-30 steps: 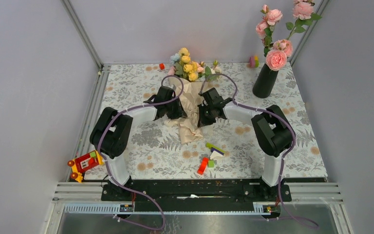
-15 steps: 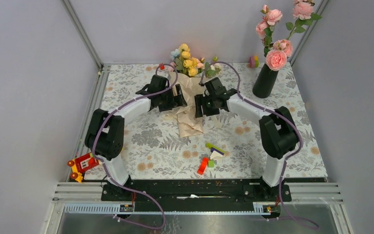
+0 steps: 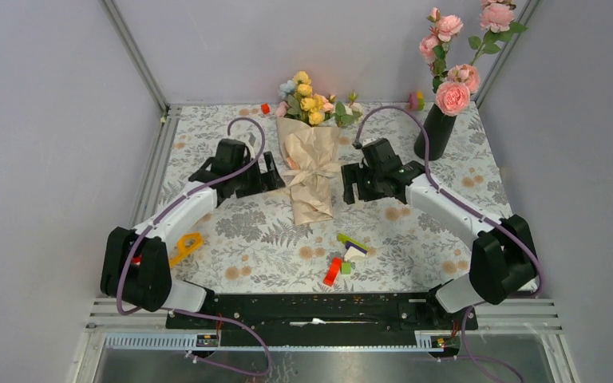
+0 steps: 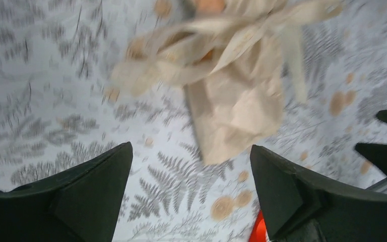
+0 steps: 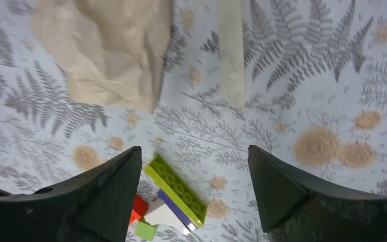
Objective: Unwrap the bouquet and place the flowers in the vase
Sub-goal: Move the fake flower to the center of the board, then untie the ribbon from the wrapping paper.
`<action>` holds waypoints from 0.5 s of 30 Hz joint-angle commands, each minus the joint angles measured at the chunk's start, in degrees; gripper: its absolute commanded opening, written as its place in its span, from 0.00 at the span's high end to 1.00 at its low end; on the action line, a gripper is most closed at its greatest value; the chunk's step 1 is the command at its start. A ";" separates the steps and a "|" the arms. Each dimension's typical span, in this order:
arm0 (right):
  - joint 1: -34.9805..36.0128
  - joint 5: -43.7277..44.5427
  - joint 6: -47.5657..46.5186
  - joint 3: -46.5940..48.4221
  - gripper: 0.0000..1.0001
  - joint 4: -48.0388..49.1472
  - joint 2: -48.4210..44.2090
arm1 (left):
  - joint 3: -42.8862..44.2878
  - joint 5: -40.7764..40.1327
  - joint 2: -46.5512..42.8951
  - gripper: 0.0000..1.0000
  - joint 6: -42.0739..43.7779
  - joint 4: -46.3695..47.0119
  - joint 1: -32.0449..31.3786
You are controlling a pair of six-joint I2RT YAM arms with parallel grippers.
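Flanking the bouquet [image 3: 310, 171], left pincer [image 3: 274, 171] and right pincer [image 3: 351, 183] gape.

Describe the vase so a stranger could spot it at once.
On the floral-patterned table, look to the far right corner. The vase stands upright there, black and matte, holding tall pink roses. It is the only dark upright vessel; the paper-wrapped bouquet lies flat mid-table.

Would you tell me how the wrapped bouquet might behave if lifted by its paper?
The bouquet probably crumples rather than stays stiff: its paper looks creased and loose. It may droop toward the flowers, which are bunched at one end. The ribbon tail may trail.
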 commanded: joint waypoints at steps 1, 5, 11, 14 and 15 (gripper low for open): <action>-0.34 5.35 1.45 -3.70 0.18 -1.88 -0.62 | -5.69 -0.82 -1.54 0.07 -2.69 1.57 0.48; -0.33 4.85 3.23 -4.73 0.25 -0.54 1.51 | -7.70 -0.71 -2.57 0.08 -3.95 3.11 0.53; 0.02 4.87 4.58 -3.40 0.34 1.48 7.24 | -7.97 -2.28 -4.71 0.08 -3.93 3.30 0.57; 0.83 5.74 4.68 -2.86 0.37 1.99 9.86 | -8.22 -3.48 -5.76 0.08 -3.62 3.05 0.57; 1.14 6.29 4.73 -2.73 0.38 2.12 10.73 | -8.33 -3.81 -5.99 0.08 -3.53 3.01 0.57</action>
